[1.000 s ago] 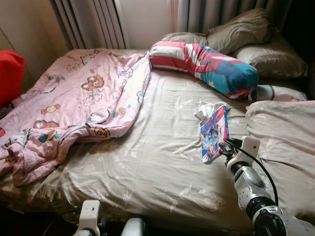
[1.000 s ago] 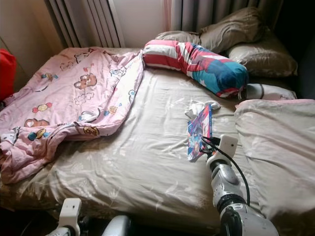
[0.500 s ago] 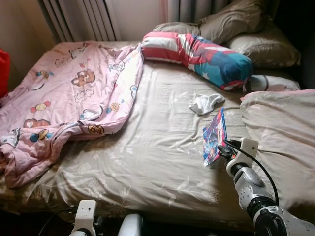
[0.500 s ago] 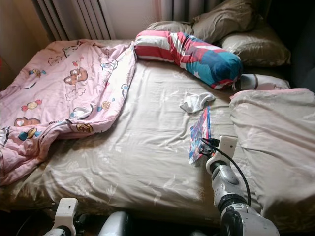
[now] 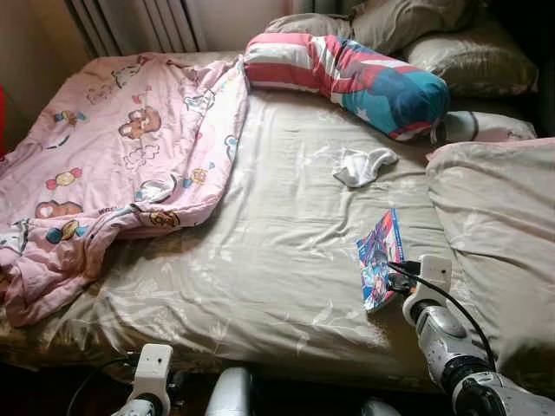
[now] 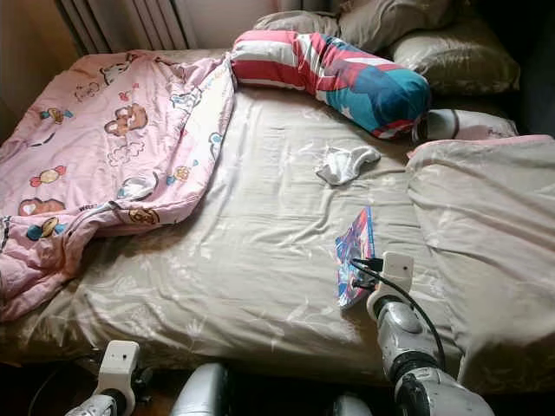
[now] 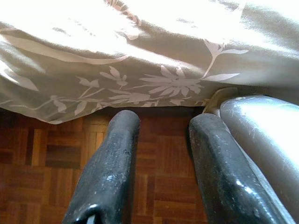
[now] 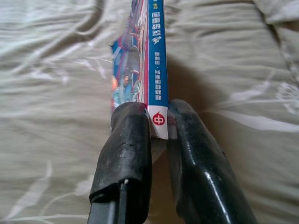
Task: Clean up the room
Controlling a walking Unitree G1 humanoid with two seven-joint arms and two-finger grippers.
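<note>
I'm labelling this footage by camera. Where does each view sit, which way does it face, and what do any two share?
Left and right eye views: on the head, looking down at the bed; both silver arms show.
Left wrist view: along the open left end effector at the bed's edge and wooden floor.
Right wrist view: along the right end effector, shut on the comic book.
Shared: the book appears in both eye views and the right wrist view.

A thin, colourful comic book with a blue spine stands on edge, tilted, on the beige bedsheet. Farther up the bed lies a crumpled white cloth.
</note>
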